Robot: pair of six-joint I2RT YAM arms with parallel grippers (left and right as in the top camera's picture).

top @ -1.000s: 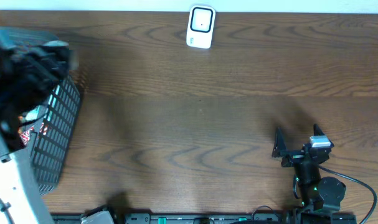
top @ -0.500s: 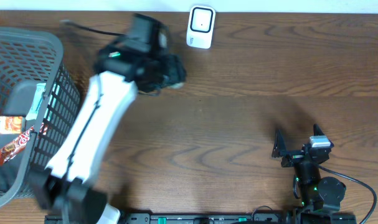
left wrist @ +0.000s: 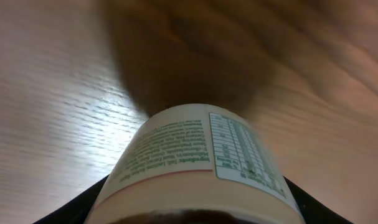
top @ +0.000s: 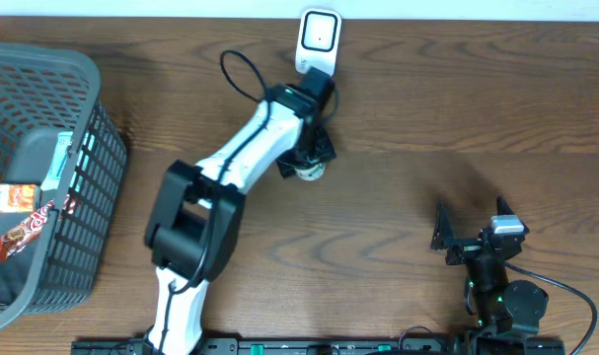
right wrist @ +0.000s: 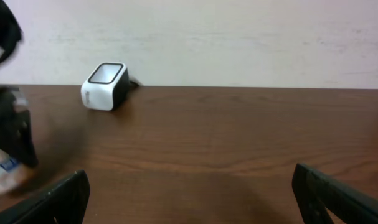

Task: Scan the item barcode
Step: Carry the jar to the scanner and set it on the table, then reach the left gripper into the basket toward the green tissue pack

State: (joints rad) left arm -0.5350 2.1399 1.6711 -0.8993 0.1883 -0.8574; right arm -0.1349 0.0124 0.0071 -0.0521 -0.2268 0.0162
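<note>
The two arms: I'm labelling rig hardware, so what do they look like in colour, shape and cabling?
The left arm has white shells between black joints and a thin black cable loop near its wrist. The right arm is black, with a pale block at the wrist, green lights and a black lead. Its fingers are flat black wedges.

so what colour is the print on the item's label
Green, on a cream label; the left wrist view shows it best.
</note>
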